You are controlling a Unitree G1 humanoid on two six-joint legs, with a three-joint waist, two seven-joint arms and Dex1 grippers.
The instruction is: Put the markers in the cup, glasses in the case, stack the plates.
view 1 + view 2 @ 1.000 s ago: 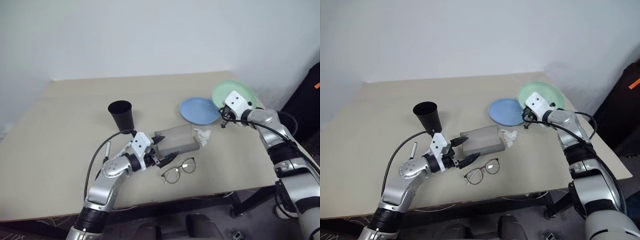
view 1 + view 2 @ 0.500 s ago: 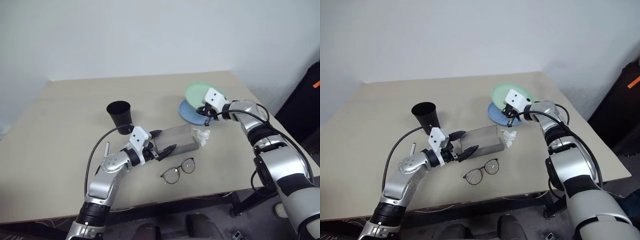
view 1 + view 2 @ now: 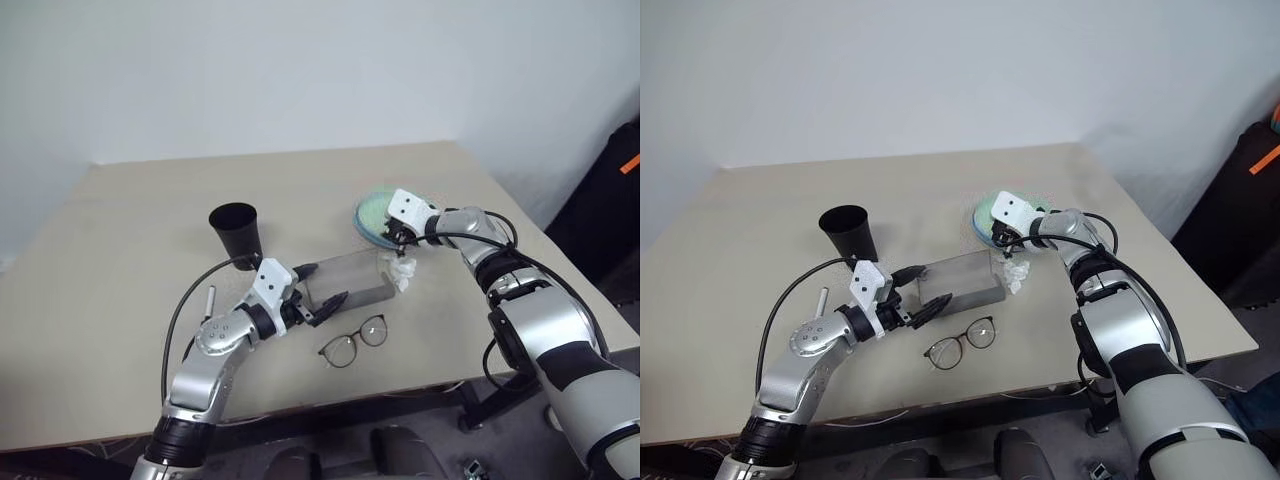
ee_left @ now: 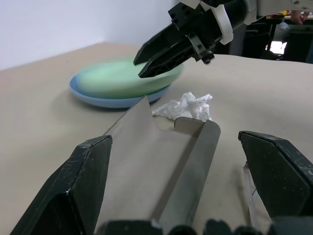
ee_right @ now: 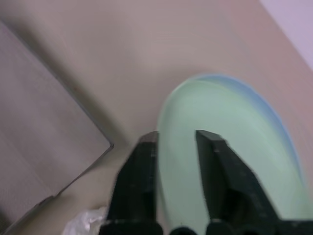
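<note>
Right gripper (image 3: 397, 236) in the left eye view sits at the near rim of the mint green plate (image 3: 374, 208), which lies on top of the light blue plate (image 3: 372, 230) toward the counter's (image 3: 130, 240) far right side. Black cup (image 3: 236, 229) stands mid-counter, grey case (image 3: 346, 280) in front of it, glasses (image 3: 354, 341) near the front edge, tissue (image 3: 403, 270) just beside the case.

Left wrist view: left gripper (image 4: 181, 196) is spread wide, straddling the open case without squeezing it.

Right wrist view: the right gripper's fingers (image 5: 140, 176) look slightly apart at the green plate's edge; can't tell if they still touch it.

My take: the stack looks basically done, so open fully and back straight off without dragging the top plate off-centre.
</note>
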